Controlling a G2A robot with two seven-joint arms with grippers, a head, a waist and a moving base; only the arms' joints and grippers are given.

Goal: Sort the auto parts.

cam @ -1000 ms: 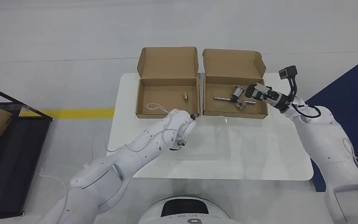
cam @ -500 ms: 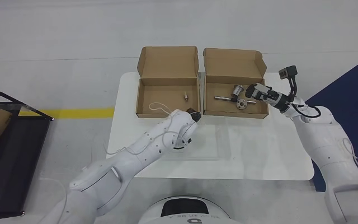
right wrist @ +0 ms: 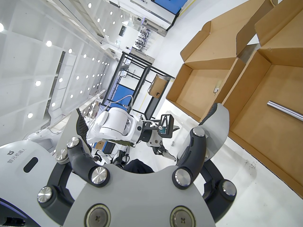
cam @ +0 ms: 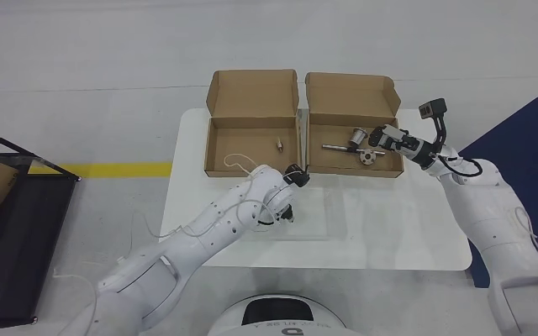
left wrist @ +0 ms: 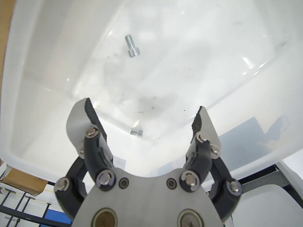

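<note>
My left gripper [left wrist: 144, 116] hangs open over a clear plastic tray [left wrist: 213, 48] on the white table. A small silver bolt [left wrist: 136, 132] lies on the tray floor low between its fingers, and a second bolt [left wrist: 132, 46] lies farther off. From above, this gripper [cam: 289, 215] points down at the tray [cam: 324, 210], just in front of the left cardboard box [cam: 220, 151], which holds one small part [cam: 278, 144]. My right gripper [cam: 388, 136] is open and empty at the right end of the right box [cam: 382, 168], above a shaft [cam: 340, 148], a cylindrical piece [cam: 359, 134] and a flange [cam: 366, 156].
Both boxes stand side by side at the table's back edge with their lids folded back. The right wrist view shows the left box [right wrist: 203, 88], the right box [right wrist: 272, 119] and the shaft [right wrist: 284, 111]. A black rack [cam: 25, 227] stands on the floor at the left.
My left gripper has moved a little right, over the tray. The right arm has stayed in place.
</note>
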